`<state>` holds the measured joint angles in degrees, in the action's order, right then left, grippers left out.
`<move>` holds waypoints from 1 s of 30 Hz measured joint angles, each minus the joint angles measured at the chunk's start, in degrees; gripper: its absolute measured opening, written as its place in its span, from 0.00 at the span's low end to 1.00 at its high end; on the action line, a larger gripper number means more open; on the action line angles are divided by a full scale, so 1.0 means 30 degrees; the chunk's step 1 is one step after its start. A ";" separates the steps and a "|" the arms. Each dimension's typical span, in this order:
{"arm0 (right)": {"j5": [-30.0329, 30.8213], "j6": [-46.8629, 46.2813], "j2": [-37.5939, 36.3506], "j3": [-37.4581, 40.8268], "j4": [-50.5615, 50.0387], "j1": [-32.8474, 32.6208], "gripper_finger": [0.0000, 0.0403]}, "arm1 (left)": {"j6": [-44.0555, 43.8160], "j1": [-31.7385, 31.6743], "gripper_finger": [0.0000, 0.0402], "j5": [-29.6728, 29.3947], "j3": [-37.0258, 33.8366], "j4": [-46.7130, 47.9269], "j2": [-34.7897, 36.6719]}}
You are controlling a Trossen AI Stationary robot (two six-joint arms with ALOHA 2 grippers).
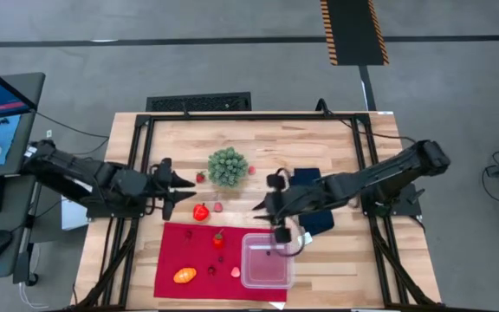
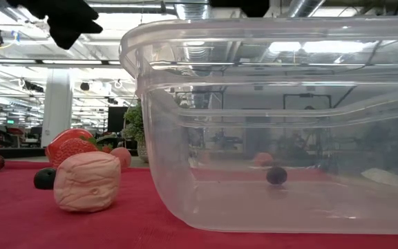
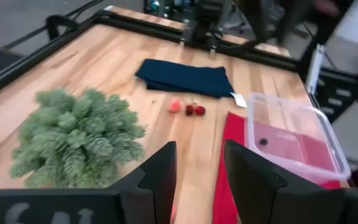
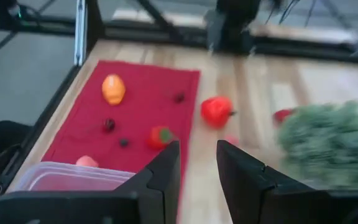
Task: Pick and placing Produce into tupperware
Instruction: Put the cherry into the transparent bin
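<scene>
Tub (image 2: 282, 124) up close, nearly empty; right gripper (image 1: 271, 211) above it, fingers apart, empty, could clip its rim.

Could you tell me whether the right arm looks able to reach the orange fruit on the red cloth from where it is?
Probably yes: the open right gripper hangs above the table, and the orange fruit lies uncovered.
</scene>
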<state>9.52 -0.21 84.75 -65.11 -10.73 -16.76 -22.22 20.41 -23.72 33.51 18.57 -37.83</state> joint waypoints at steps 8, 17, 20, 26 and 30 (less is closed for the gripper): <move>0.0044 0.0103 -0.6104 0.4121 0.1805 0.0490 0.32 | -0.0698 0.2187 0.37 -0.1183 0.0149 0.1325 -0.0390; -0.0022 -0.0363 -0.9986 0.9669 0.6594 -0.0722 0.32 | -0.6336 0.4489 0.44 0.0383 0.0142 0.5626 -0.0405; -0.0010 -0.0966 -1.0221 1.0438 0.6738 -0.0796 0.32 | -0.8682 0.5264 0.44 0.0618 0.0142 0.6431 -0.0782; -0.0005 -0.1589 -1.0221 1.1000 0.6882 -0.0784 0.32 | -1.1548 0.6632 0.44 0.0734 0.0127 0.6839 -0.2775; -0.0007 -0.1638 -1.0221 1.1182 0.7180 -0.0784 0.32 | -1.3370 0.7333 0.44 0.0785 0.0127 0.6838 -0.4851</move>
<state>9.50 -5.13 54.08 -31.56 10.81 -19.11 -62.33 42.41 -21.36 33.89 39.09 -52.39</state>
